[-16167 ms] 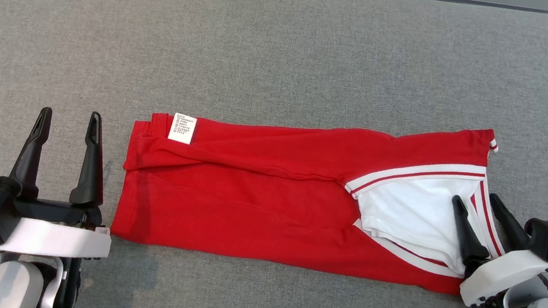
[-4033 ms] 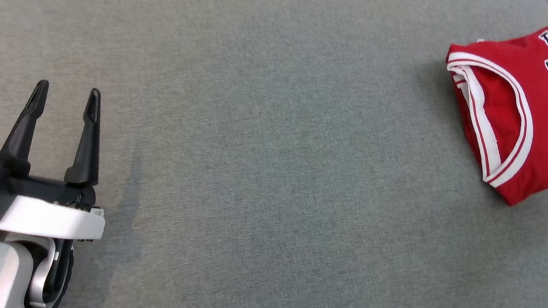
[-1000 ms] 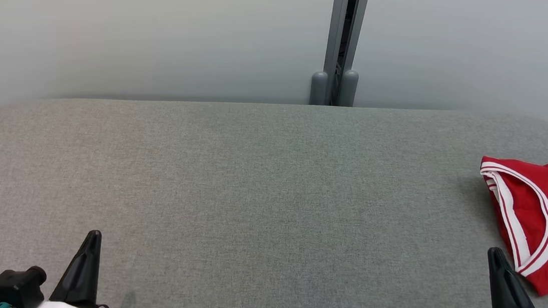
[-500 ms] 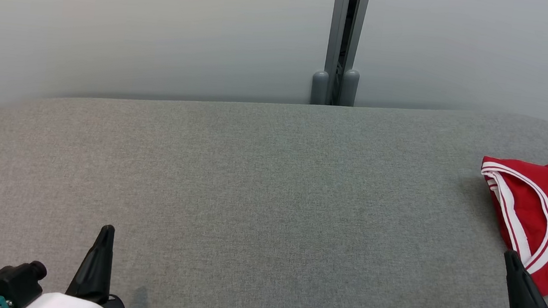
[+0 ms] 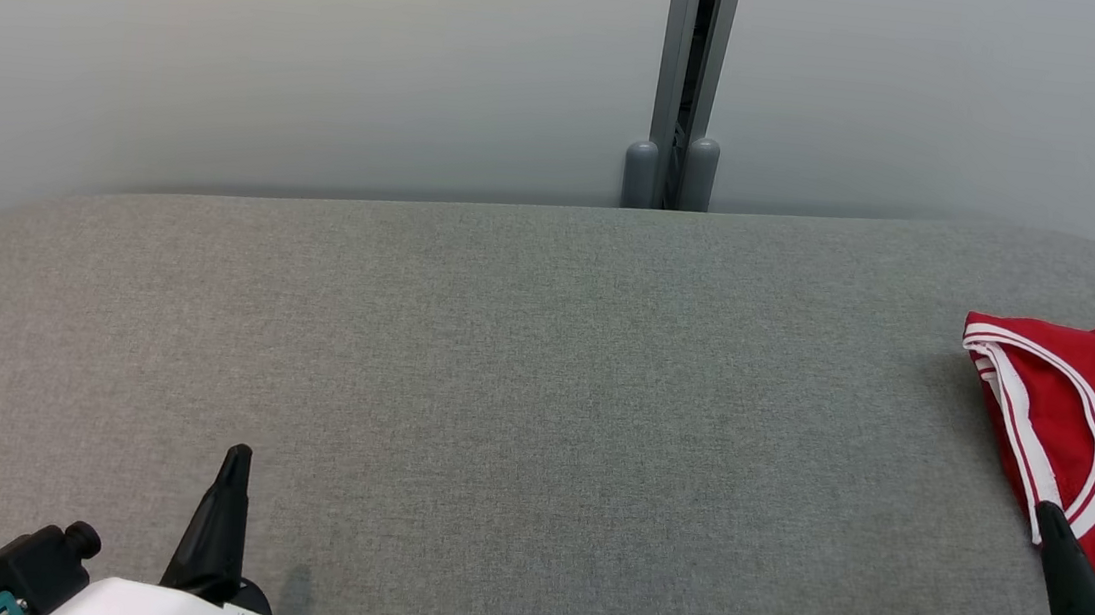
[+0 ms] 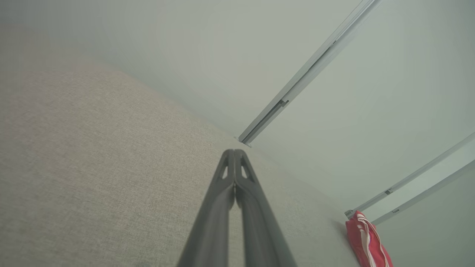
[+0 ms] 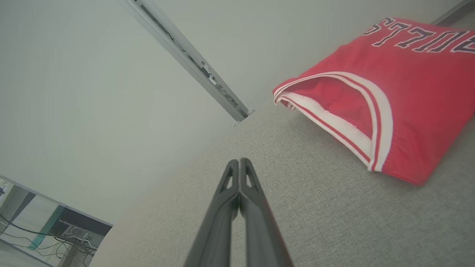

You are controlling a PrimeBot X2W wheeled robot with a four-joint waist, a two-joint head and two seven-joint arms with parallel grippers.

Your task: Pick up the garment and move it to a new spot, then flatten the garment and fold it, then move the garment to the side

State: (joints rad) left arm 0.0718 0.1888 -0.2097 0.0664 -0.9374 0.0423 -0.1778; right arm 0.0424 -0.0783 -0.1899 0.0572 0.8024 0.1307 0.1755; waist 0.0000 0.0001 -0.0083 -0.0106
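The garment (image 5: 1089,420) is a red jersey with white trim and dark lettering, folded into a compact stack at the far right end of the grey cushioned surface (image 5: 520,385). It also shows in the right wrist view (image 7: 374,96) and, small, in the left wrist view (image 6: 365,239). My right gripper (image 5: 1054,522) stands at the lower right, just in front of the garment's near corner, its fingers pressed together with nothing between them (image 7: 239,163). My left gripper (image 5: 237,458) is at the lower left, far from the garment, likewise shut and empty (image 6: 233,154).
A pale wall (image 5: 281,51) with a grey vertical post (image 5: 680,79) runs behind the cushion's far edge. The cushion's rounded right end lies close to the garment. A desk with cables (image 7: 44,226) appears at the lower left of the right wrist view.
Over the last second both grippers drifted slightly to the right in the head view; both stayed shut. The garment lies where it was.
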